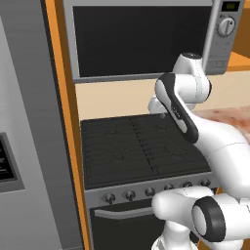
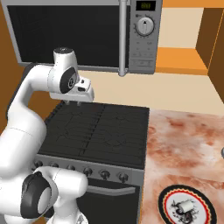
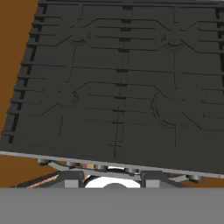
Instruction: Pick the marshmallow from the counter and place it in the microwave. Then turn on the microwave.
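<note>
A: Looking for writing first: the microwave (image 2: 87,35) has a small digital display (image 2: 145,5) above its round dial (image 2: 145,26), but the digits are too blurred to read. No brand name is legible anywhere.

B: And the marshmallow (image 2: 187,205)?

A: Sitting on the round plate (image 2: 168,199) with the red and black rim, low on the mottled table (image 2: 183,135), right of the stove. That plate carries a dark printed pattern, not readable as words.

B: Where's the claw (image 2: 78,103)?

A: Hovering above the black stovetop (image 2: 100,127), well apart from the plate. In the hand view the grates (image 3: 122,87) lie below it. Its finger tips (image 3: 72,179) stand part-way apart with nothing between them, neither wide nor pinched.

B: Anything in the way?

A: The microwave door is closed, its long grey bar handle (image 2: 123,37) upright beside the dial. A row of oven knobs (image 2: 105,174) runs under the stovetop. In the left base view a grey refrigerator (image 1: 24,146) stands left of the stove, past an orange panel (image 1: 66,122).
</note>
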